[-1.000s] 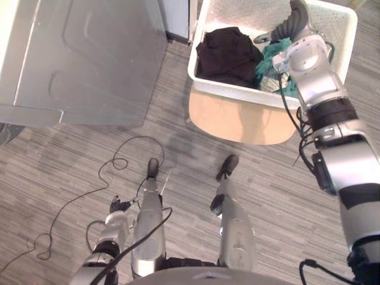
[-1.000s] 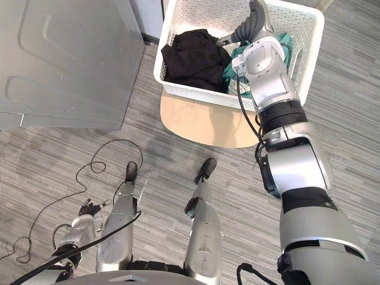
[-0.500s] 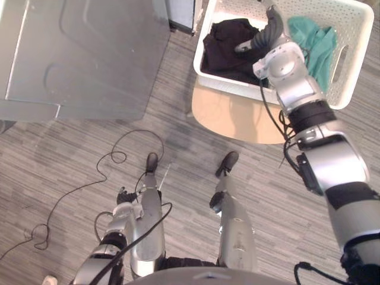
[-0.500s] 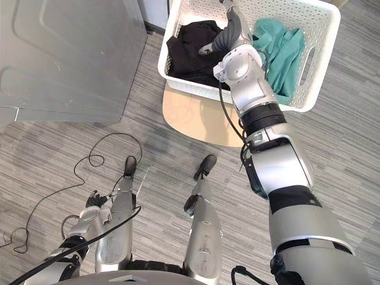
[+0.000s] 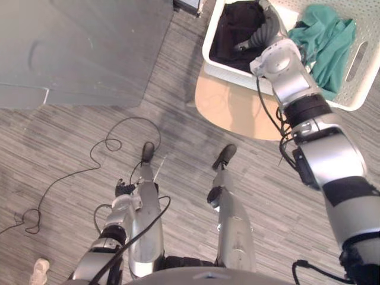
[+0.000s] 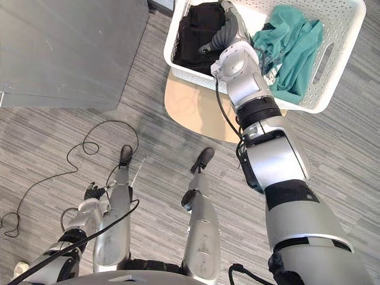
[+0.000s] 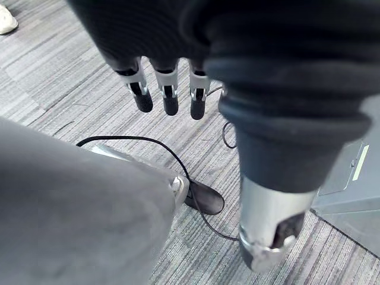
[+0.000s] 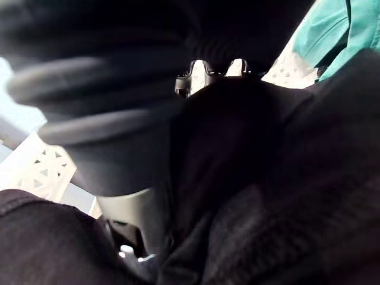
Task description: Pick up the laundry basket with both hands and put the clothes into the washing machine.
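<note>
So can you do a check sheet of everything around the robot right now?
Surface: grey striped floor; a tan board sits under the basket.
Job's things: the white basket holds black clothes and teal clothes; the grey washer stands apart, to the basket's left.
Clutter: a loose cable on the floor.
Hands: right hand reaches into the basket at the black clothes; left hand hangs low, open and empty.
Cables: a black cable lies looped on the floor, left of the robot's legs.
Surroundings: a white shoe on the floor at the view's edge.
</note>
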{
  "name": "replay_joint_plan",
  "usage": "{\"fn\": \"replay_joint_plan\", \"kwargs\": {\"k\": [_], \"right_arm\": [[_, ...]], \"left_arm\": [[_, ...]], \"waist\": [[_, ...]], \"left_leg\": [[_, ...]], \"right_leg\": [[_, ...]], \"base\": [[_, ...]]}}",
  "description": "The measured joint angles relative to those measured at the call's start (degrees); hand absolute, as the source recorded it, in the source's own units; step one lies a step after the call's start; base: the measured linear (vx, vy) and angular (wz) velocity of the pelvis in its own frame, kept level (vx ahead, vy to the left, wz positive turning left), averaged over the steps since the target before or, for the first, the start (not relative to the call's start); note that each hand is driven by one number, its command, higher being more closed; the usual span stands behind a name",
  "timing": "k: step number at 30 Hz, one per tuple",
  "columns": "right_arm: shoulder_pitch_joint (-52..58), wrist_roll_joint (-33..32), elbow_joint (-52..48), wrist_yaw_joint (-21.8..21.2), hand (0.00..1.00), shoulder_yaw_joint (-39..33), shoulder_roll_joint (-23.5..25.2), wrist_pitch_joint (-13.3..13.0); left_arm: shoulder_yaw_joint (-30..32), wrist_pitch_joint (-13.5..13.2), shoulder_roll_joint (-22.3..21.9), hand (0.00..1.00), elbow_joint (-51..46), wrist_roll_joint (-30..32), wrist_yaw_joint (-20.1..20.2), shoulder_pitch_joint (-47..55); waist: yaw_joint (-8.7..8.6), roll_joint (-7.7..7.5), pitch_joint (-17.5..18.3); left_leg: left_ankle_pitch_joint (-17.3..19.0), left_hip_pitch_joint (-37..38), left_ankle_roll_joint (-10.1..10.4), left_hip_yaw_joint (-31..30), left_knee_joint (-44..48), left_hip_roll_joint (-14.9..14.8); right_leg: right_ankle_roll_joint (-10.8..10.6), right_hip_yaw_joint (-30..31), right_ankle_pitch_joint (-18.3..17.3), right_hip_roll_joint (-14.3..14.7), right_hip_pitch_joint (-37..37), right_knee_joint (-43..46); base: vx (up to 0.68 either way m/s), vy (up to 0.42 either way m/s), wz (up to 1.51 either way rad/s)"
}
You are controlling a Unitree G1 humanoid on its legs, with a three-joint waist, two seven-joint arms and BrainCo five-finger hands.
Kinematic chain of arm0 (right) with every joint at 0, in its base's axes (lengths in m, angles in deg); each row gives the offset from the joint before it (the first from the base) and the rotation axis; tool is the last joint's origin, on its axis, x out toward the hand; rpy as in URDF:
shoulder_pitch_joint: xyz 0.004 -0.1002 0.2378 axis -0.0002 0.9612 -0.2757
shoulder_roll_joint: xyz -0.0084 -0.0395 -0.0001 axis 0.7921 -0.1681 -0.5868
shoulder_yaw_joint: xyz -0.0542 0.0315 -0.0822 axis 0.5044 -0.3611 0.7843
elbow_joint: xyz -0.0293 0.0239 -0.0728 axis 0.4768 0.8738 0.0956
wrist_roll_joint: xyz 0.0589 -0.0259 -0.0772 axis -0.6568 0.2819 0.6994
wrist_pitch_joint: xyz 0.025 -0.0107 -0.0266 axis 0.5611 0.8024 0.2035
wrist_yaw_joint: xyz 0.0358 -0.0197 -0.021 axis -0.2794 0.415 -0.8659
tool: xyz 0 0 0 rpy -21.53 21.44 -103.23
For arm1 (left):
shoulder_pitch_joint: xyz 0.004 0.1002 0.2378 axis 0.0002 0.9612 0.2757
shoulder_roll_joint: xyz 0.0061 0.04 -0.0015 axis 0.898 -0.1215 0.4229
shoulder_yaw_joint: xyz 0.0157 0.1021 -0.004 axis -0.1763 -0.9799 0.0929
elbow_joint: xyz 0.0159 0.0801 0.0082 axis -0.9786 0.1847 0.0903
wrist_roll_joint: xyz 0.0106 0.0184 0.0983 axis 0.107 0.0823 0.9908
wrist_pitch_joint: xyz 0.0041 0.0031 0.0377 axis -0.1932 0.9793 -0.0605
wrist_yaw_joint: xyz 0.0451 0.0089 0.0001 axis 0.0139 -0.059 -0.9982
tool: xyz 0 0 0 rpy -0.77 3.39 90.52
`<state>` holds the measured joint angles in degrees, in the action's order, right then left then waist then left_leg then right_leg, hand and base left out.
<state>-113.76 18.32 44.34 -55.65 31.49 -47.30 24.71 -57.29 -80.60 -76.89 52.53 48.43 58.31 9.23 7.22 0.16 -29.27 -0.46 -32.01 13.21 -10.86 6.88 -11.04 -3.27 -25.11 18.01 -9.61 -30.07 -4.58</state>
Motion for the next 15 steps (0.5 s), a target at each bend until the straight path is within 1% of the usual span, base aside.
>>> {"fn": "replay_joint_plan", "kwargs": {"k": [8,11,15], "right_arm": [[-0.89,0.01,3.18,-0.06,0.0,1.1,-0.14,0.17],[-0.97,0.08,4.0,-0.17,0.0,1.68,-0.25,0.14],[-1.67,2.25,4.18,-0.42,0.0,3.17,-0.99,0.07]], "left_arm": [[-0.09,-0.34,0.21,0.0,-0.67,-1.07,-0.46,-1.2],[-0.1,-0.59,0.32,0.0,-0.74,-1.13,-0.98,-1.81],[-0.14,-1.17,0.21,0.0,-1.31,-1.27,-1.07,-1.98]], "waist": [[0.61,-0.5,-0.21],[0.57,-0.99,-0.47],[0.66,-1.04,-0.49]], "left_leg": [[-0.67,-2.84,0.12,-0.64,-0.07,-0.02],[-0.69,-3.04,0.15,-0.77,-0.06,-0.03],[-0.71,-4.07,0.17,-1.3,0.06,-0.03]], "right_leg": [[0.07,-0.54,0.12,0.03,-2.42,-0.01],[0.11,-0.57,0.16,0.03,-2.53,-0.01],[0.11,-0.59,0.16,0.04,-3.07,-0.01]], "base": [[-0.03,0.046,0.03],[-0.01,0.041,0.02],[-0.02,0.049,0.05]]}}
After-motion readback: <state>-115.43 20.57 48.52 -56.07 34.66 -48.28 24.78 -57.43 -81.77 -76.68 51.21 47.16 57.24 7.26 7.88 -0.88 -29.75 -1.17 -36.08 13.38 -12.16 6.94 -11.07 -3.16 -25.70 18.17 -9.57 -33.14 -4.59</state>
